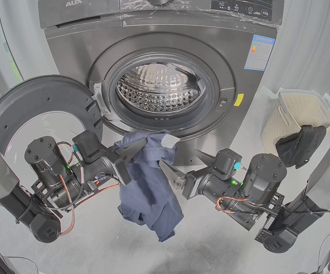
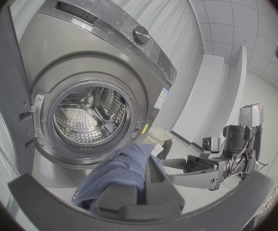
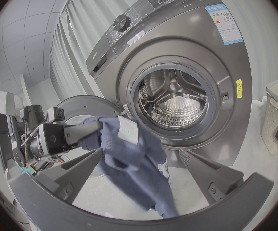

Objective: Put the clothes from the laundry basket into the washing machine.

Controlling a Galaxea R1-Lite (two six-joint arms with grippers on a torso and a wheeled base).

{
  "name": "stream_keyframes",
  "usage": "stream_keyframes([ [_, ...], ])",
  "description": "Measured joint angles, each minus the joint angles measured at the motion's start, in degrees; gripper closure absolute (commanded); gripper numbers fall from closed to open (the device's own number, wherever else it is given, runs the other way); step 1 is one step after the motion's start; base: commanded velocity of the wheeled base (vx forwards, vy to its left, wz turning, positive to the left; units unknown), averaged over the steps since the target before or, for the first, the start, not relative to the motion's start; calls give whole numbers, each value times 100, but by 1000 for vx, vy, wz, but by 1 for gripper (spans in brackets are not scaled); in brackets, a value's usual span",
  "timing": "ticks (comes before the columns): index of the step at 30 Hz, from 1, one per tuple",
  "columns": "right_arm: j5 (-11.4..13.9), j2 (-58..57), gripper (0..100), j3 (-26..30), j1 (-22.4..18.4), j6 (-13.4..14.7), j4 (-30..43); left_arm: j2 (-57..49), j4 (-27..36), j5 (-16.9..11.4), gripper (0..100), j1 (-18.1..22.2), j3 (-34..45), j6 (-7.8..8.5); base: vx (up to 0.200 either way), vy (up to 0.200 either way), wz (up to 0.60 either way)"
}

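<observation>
A blue garment [image 1: 149,183] hangs below the open porthole of the washing machine [image 1: 161,42], its collar pinched in my left gripper [image 1: 134,149], which is shut on it. In the left wrist view the blue garment [image 2: 123,170] bunches over that left gripper [image 2: 135,183]. My right gripper [image 1: 186,164] stands open beside the cloth, just right of it; in its own view the right gripper [image 3: 140,151] straddles the blue garment [image 3: 135,167] without pinching it. The drum [image 1: 157,88] holds no clothes. A cream laundry basket [image 1: 305,107] stands to the right with a dark garment [image 1: 300,145] draped over its rim.
The round machine door [image 1: 39,107] is swung wide open to the left, right behind my left arm. Pale floor [image 1: 210,244] lies bare under the hanging cloth. White curtains surround the machine.
</observation>
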Motion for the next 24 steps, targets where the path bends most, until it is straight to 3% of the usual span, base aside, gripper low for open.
stream_keyframes([
  [24,20,185,0,110,-41,-6,11,-262,0,305,100,-111,-250,-9,0,0,0],
])
